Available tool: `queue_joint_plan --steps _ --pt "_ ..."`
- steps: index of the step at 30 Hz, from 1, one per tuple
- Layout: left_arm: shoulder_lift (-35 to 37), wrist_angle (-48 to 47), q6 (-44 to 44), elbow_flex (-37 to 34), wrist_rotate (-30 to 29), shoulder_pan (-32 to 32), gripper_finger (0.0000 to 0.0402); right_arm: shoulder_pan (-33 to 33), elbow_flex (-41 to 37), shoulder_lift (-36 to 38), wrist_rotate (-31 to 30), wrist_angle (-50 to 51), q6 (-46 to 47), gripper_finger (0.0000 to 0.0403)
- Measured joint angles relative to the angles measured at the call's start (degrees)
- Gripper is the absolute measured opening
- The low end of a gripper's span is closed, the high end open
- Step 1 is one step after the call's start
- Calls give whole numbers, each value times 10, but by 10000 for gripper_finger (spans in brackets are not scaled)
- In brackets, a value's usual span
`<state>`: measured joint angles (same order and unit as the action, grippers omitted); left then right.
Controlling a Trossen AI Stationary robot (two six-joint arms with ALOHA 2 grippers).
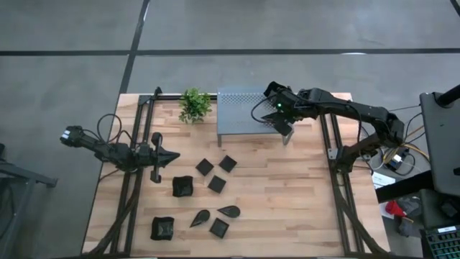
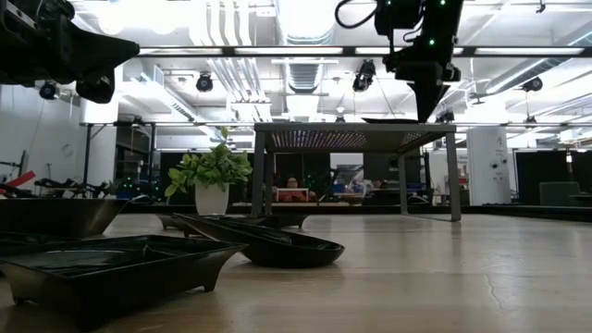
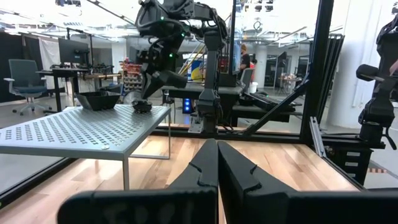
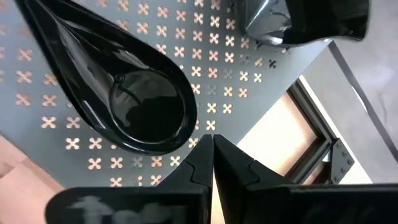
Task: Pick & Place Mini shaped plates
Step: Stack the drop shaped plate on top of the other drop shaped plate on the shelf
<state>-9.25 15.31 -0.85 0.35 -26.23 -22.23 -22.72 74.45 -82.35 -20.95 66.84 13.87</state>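
Observation:
A black teardrop plate [image 4: 124, 87] and a deeper black dish [image 4: 298, 22] rest on the grey perforated shelf [image 1: 237, 108]; both also show in the left wrist view as the plate [image 3: 142, 107] and the dish [image 3: 99, 99]. My right gripper [image 4: 212, 140] is shut and points down just over the shelf's right near corner [image 1: 286, 129], beside the teardrop plate's round end, touching nothing that I can see. Several more black plates lie on the table, among them flat squares [image 1: 216, 184], teardrops [image 1: 228, 211] and deeper dishes [image 1: 182, 186]. My left gripper [image 1: 171, 155] waits shut at the table's left.
A small green plant [image 1: 194, 104] stands to the left of the shelf. Black frame rails [image 1: 136, 180] run along the table's left and right [image 1: 338, 187] sides. Bare wood lies between the plates and the right rail. People sit in the room beyond the table.

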Motion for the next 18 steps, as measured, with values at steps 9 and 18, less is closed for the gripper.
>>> queue_joint_plan --steps 9,18 --pt "0 0 0 0 0 0 0 0 0 -15 0 -11 -5 8" --pt "0 0 0 0 0 0 0 0 0 -19 0 -15 -10 8"
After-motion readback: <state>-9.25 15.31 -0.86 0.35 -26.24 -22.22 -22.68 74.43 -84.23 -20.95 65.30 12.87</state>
